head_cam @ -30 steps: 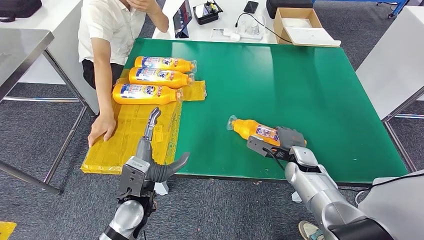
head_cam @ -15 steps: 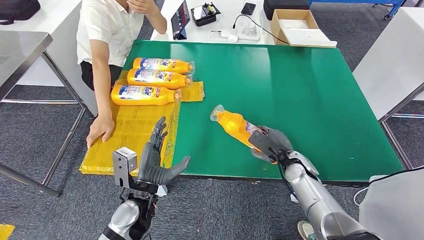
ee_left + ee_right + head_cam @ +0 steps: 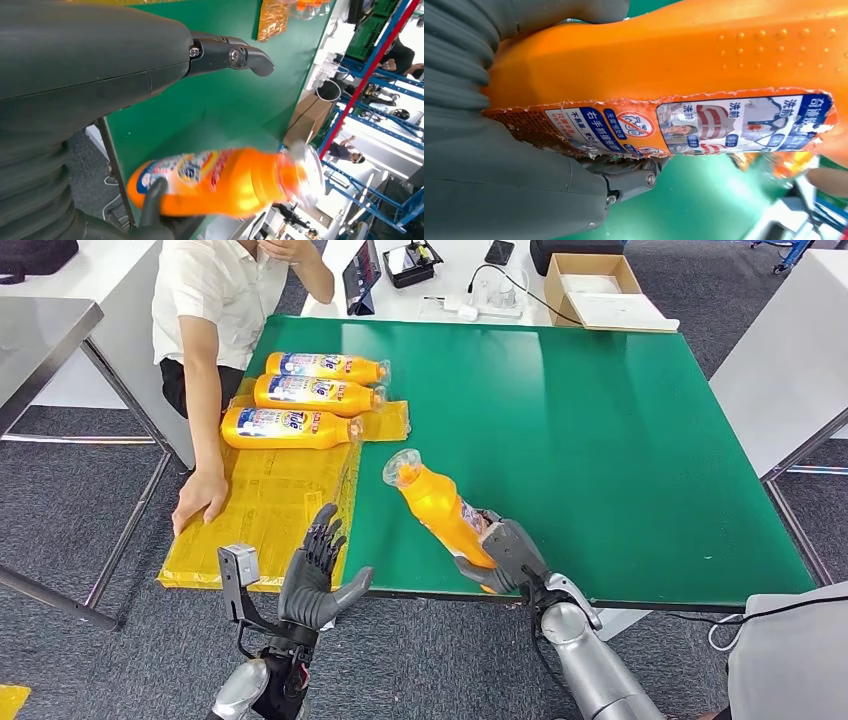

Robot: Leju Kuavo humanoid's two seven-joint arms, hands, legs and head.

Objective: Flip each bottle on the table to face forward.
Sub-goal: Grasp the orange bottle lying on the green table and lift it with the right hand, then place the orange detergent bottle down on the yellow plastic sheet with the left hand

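My right hand [image 3: 508, 552] grips the base of an orange bottle [image 3: 436, 502] and holds it lifted and tilted above the green table [image 3: 600, 430], its clear cap end pointing up toward the left. The right wrist view has the same bottle [image 3: 704, 75] close up, its torn label showing, with my fingers [image 3: 624, 182] wrapped round it. My left hand [image 3: 315, 575] hangs open near the table's front edge, fingers spread. In the left wrist view the bottle [image 3: 225, 180] appears beyond my thumb [image 3: 235, 55]. Three more orange bottles [image 3: 290, 427] lie side by side on a yellow sheet [image 3: 265, 515].
A person in a white shirt [image 3: 215, 300] sits at the table's left, one hand [image 3: 200, 495] resting on the yellow sheet. A cardboard box [image 3: 600, 285], a tablet and cables lie on the white table beyond. The right half of the green table is bare.
My right hand has lifted the bottle off the table and swung it left and toward me, tilting it more upright. My left hand has turned palm-forward and dropped slightly.
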